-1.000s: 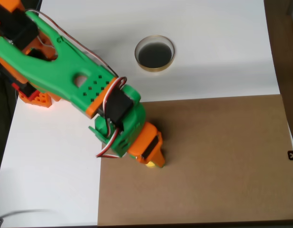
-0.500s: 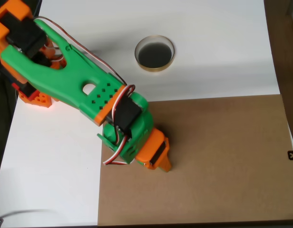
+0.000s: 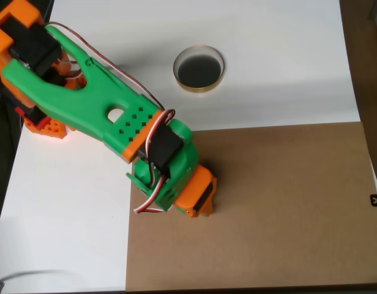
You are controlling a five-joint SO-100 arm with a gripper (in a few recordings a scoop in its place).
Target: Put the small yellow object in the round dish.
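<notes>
1. No words, numbers, labels or brand names can be read anywhere in the overhead view.
2. One small dark mark (image 3: 374,199) sits at the right edge of the brown board (image 3: 286,208), far to the right of the fingers (image 3: 204,208). It is too small to read or to tell what it is.

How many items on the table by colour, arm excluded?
Tan-rimmed, dark inside: 1, the round dish
Brown: 1, the board
White: 1, the sheet
Yellow: 0 visible; the claw sits over the board and may hide something
Total: 3
</notes>
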